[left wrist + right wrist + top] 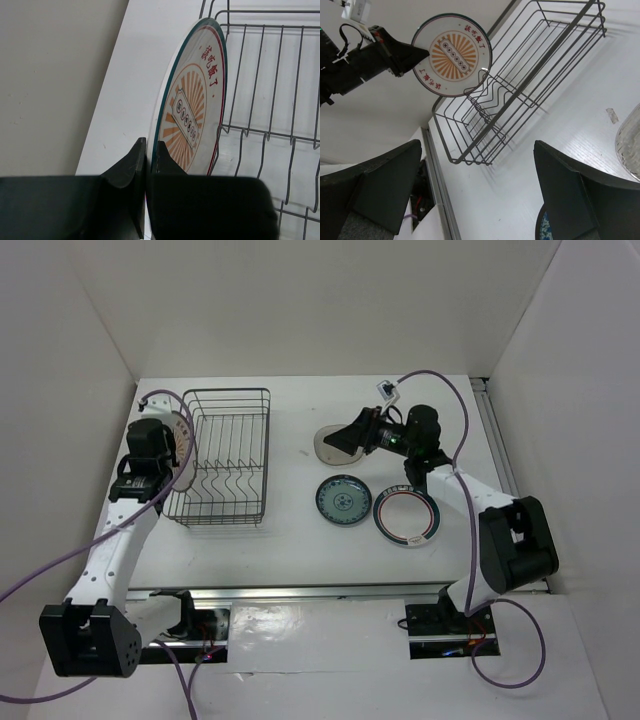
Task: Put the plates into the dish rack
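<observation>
Left wrist: left gripper clamps sunburst plate rim, dish rack right of fingers | right wrist: right gripper spread wide, grey plate beside one finger.

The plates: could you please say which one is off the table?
The orange sunburst plate, held on edge by the left claw; the grey plate, teal plate and red-rimmed plate lie flat on the table.

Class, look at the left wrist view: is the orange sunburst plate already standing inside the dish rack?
Yes, the left gripper holds the orange sunburst plate on edge inside the dish rack, beside its wire wall.
</observation>
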{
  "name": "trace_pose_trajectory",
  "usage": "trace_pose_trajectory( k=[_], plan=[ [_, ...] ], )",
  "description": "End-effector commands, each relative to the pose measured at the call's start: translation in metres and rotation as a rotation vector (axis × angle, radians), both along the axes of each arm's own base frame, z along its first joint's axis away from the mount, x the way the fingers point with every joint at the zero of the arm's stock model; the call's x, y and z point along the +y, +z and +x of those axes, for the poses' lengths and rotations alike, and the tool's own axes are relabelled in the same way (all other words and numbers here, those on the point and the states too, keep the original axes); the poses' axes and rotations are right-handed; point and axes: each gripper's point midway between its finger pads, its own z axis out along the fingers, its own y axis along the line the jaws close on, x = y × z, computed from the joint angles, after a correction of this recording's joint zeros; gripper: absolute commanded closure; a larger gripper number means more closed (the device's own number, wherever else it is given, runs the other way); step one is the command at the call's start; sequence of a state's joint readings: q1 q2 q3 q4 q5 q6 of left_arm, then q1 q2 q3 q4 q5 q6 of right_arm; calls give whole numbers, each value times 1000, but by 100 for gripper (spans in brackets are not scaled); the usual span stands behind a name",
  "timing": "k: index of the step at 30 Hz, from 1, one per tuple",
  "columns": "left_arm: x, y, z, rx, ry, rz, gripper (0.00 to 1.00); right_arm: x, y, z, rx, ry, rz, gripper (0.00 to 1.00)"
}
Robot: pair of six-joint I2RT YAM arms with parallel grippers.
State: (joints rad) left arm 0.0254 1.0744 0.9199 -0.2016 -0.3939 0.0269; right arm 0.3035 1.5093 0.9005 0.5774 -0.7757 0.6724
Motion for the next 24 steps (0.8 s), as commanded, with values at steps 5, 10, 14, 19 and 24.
trace_pose_trajectory(
  k=[5,10,14,19,24],
  plan=[
    [6,20,6,-112,65,-25,73,-4,22,-5,-78,5,24,0],
    [11,22,5,-116,98,-21,71,-6,20,-1,-79,-16,16,0],
    [10,26,7,-133,104,-36,62,-13,13,4,-63,-80,-35,0],
    [4,39,2,-181,92,-80,12,-37,-3,24,-48,-233,-170,0],
    [-16,49,1,-228,24,-195,0,-70,-36,57,18,-381,-290,0]
  ],
)
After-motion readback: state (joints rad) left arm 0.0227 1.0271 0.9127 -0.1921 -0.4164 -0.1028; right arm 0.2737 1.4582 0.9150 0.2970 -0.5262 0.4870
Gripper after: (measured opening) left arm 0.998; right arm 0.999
